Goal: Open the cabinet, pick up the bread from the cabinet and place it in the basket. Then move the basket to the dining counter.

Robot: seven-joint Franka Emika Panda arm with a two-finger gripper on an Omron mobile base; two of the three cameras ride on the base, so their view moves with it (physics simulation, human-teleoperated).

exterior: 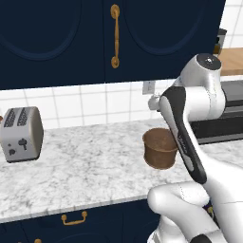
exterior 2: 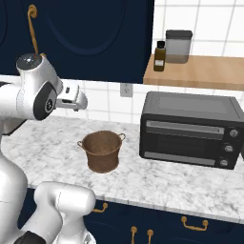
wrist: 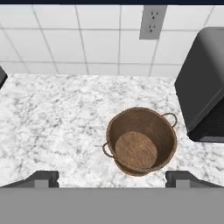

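The navy cabinet (exterior: 61,38) hangs over the worktop with both arched doors shut, its long brass handle (exterior: 115,35) between them. The bread is hidden behind those doors. The brown woven basket (exterior: 159,148) stands upright and empty on the marble worktop, also seen from above as the basket (wrist: 142,140). My gripper (wrist: 111,178) hovers above and in front of the basket, open, its fingertips (wrist: 43,178) wide apart with nothing between them. The dining counter is out of view.
A silver toaster (exterior: 21,133) sits at the left of the worktop. A black toaster oven (exterior 2: 190,128) stands just right of the basket, under a wooden shelf (exterior 2: 205,71) with a bottle and a jar. Navy drawers with brass pulls (exterior: 73,218) lie below the worktop.
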